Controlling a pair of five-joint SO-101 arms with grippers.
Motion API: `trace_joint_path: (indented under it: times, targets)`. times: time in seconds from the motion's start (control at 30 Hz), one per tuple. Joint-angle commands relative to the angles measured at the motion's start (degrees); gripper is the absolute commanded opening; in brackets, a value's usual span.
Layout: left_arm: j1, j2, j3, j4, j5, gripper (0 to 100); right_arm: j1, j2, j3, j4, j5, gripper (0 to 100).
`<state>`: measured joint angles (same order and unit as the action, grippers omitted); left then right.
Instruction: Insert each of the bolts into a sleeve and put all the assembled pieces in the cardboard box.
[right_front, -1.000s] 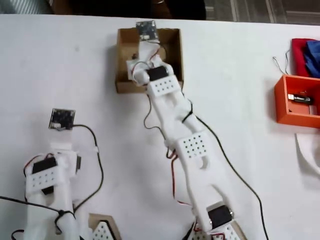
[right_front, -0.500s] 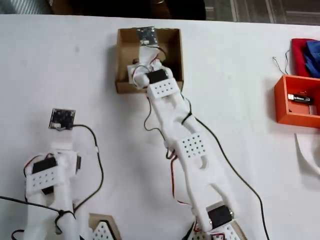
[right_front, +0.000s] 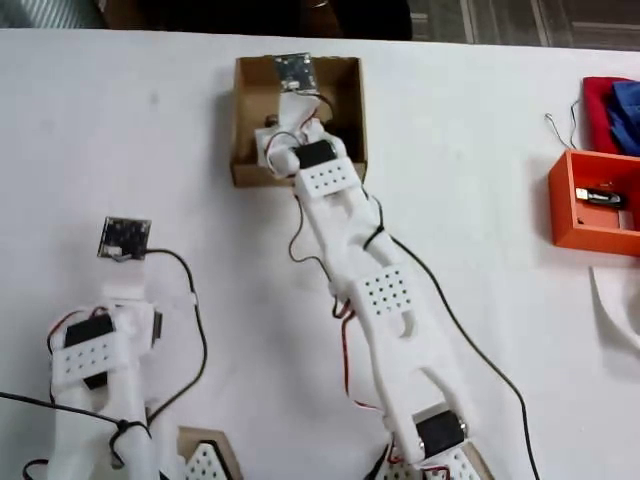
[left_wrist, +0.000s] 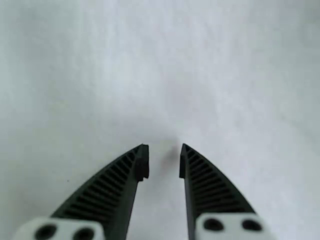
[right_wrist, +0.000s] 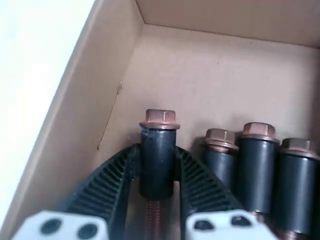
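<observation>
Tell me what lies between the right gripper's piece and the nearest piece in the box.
Right wrist view: a finger of the right gripper, clamped on the held piece, then right beside it the nearest piece.

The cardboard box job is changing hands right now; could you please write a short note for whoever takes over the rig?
Right gripper: shut on an assembled piece, bolt in sleeve, low inside the cardboard box.
Left gripper: open, holding nothing, above the bare table.
Done: three assembled pieces sit side by side in the box, next to the held one.
Left: probably just release the fourth piece and lift that gripper out.
</observation>
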<state>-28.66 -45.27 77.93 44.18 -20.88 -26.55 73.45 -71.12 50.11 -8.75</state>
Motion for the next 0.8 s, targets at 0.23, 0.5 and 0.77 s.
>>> trace_joint_path:
  times: [0.23,0.5,0.77]
  targets:
    - [-0.35,-1.05,-0.13,-0.70,-0.26,12,0.84,-0.75,-0.88,-1.27,0.53,8.1]
    - [-0.35,-1.05,-0.13,-0.70,-0.26,12,1.27,-1.98,-3.52,-0.22,0.79,8.3]
    - [-0.70,-1.67,-1.45,1.14,-0.44,12,3.91,-10.15,-18.99,17.01,0.62,8.2]
